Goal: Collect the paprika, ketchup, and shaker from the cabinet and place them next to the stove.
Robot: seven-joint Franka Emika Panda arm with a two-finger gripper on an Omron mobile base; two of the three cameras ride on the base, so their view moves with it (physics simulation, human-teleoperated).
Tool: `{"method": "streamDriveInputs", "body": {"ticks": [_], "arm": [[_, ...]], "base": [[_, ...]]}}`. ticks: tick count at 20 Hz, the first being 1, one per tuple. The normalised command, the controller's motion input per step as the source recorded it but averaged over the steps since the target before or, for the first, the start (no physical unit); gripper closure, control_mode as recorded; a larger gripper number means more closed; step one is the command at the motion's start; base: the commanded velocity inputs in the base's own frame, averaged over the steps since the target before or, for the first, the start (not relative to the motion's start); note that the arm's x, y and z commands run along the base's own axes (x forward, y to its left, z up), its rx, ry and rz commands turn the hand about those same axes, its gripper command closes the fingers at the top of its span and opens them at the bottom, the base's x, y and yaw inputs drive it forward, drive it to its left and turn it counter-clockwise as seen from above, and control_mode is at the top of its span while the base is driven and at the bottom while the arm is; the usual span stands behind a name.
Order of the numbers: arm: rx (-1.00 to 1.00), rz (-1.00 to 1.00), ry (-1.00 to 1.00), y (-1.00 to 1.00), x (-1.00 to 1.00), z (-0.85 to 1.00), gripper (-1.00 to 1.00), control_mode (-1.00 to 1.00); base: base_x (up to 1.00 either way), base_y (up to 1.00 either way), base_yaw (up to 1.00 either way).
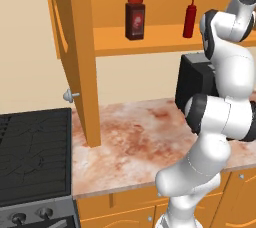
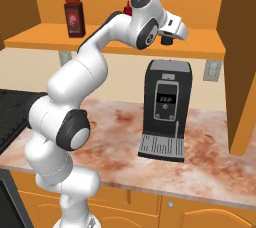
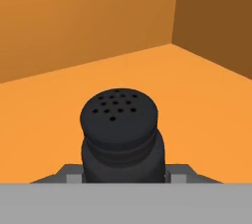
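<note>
Left base view: paprika point(image 1: 135, 17), red label unreadable, and ketchup point(image 1: 189, 19) upright on the cabinet point(image 1: 150, 39) shelf. Right base view: coffee machine point(image 2: 164, 110) display unreadable. Hand view: shaker point(image 3: 121, 134) upright between the gripper point(image 3: 121, 175) fingers, perforated top visible; grip state cannot be told.

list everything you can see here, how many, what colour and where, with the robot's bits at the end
paprika: 1, dark brown with red cap, on cabinet shelf
ketchup: 1, red, on shelf right of paprika
shaker: 1, black, on shelf, between the jaws
cabinet: 1, orange, on wall, door open
coffee machine: 1, black, on counter
counter: 1, reddish marble, under cabinet
stove: 1, black, left of counter
arm: 1, white, reaching up to shelf
gripper: 1, dark tips, at shelf; grip unclear
</note>
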Motion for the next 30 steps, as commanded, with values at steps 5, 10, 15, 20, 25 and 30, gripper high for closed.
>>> {"method": "streamDriveInputs", "body": {"ticks": [5, 10, 15, 20, 25, 30], "arm": [[0.0, 0.0, 0.0, 0.01, -0.23, -0.17, 1.0, -1.0], [-0.05, 0.0, -0.03, 0.23, -0.76, -0.25, 1.0, -1.0], [-0.07, 0.04, -0.05, 0.2, -0.98, -0.15, 1.0, -1.0], [-0.06, 0.21, -0.05, 0.55, -1.0, -0.36, 1.0, -1.0], [-0.03, 0.33, 0.0, 0.84, -0.75, -0.53, 1.0, -1.0], [-0.05, 0.39, 0.0, 1.0, -0.46, -0.62, 1.0, -1.0]], "base": [[0.0, 0.0, 0.0], [0.0, 0.0, 0.0], [0.0, 0.0, 0.0], [0.0, 0.0, 0.0], [0.0, 0.0, 0.0], [0.0, 0.0, 0.0]]}}
